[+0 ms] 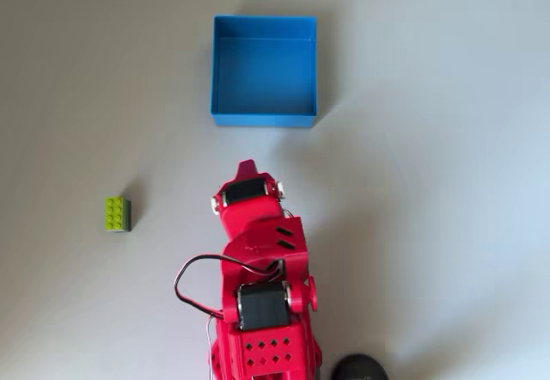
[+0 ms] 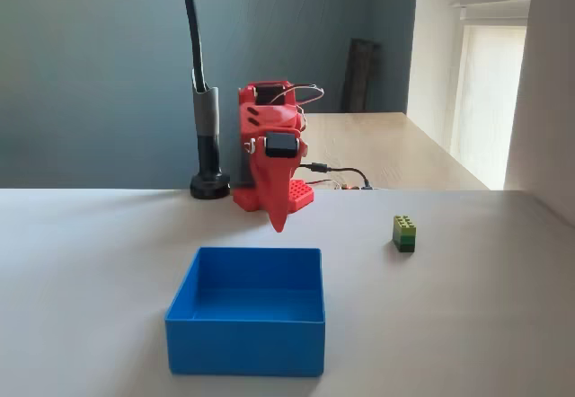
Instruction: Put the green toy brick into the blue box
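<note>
Red gripper (image 1: 247, 170), apparently closed and empty: your green toy brick (image 1: 117, 214) lies well left in the overhead view, long axis toward the blue box (image 1: 263, 120) side.

Grey-blue wall (image 2: 90, 65), perhaps a bright window (image 2: 490, 92) right.

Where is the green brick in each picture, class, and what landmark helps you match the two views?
Overhead view: the brick lies at left, level with the red gripper.
Fixed view: the brick stands right of centre, beyond the box.
Shared landmark: the blue box, empty in both.
</note>
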Available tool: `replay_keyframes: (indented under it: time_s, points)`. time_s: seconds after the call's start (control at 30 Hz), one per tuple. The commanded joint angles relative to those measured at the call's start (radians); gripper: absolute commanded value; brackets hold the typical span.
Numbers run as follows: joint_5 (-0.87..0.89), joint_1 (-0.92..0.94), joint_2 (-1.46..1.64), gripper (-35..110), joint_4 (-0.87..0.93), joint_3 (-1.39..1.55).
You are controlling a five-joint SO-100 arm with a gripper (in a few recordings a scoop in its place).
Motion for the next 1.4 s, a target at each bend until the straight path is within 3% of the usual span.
replay_keyframes:
  time_s: [0.0, 0.77, 1.37]
  points:
    - [-0.02, -0.051, -0.084, 0, -0.005, -0.115]
    - [-0.396, -0.207, -1.003, 0, 0.054, -0.773]
    - [-0.634, -0.391, -1.396, 18, 0.391, -1.229]
